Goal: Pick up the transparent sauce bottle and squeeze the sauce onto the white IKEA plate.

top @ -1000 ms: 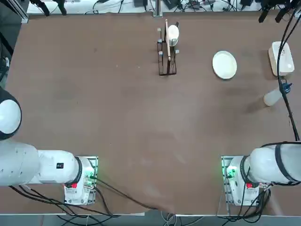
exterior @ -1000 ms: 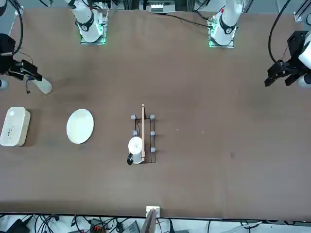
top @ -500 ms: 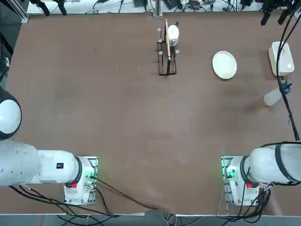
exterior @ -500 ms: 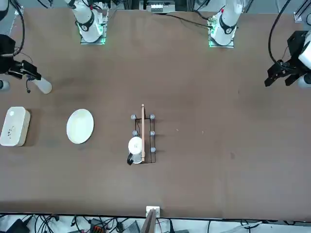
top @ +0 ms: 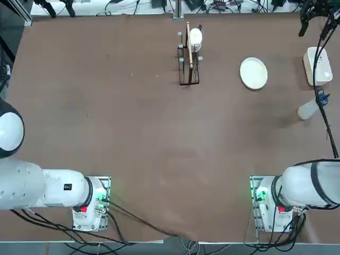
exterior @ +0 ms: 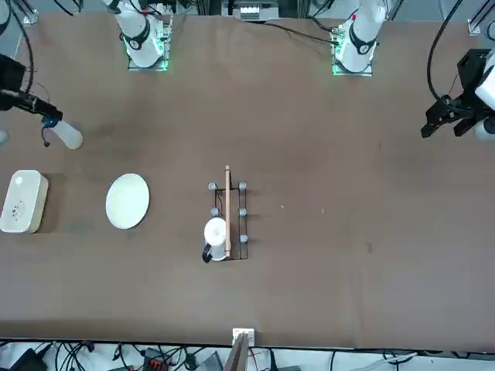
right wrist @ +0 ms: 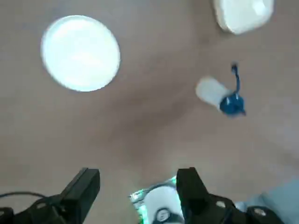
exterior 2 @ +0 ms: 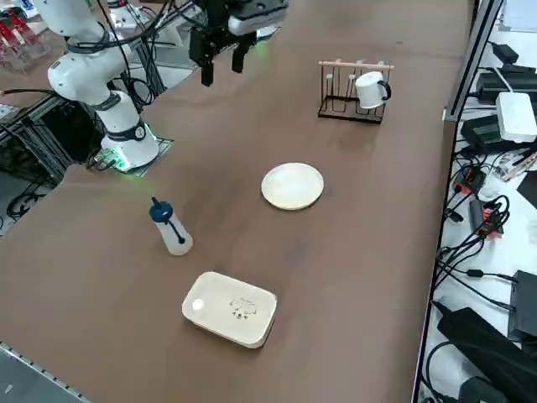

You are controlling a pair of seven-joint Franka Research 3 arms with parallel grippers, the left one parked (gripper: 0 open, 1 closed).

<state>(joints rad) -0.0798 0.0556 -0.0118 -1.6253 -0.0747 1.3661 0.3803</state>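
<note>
So nothing is done yet — my right gripper (right wrist: pixel 135 186) hangs high, jaws wide and empty; the transparent sauce bottle (exterior 2: pixel 172 231) stands ungrasped, the white IKEA plate (exterior 2: pixel 292 185) bare.

Blue-capped whitish bottle (exterior 2: pixel 171 229), cream-white plate (exterior 2: pixel 292 185), brown table (exterior 2: pixel 352 243).

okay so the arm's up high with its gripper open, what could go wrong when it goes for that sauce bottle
The right gripper hangs open, high and well away from the transparent sauce bottle, so a long descent might land off-centre and topple the small upright bottle. The white box sits close beside it, so a finger could clip that. The white IKEA plate is small, so squeezed sauce may miss.
</note>
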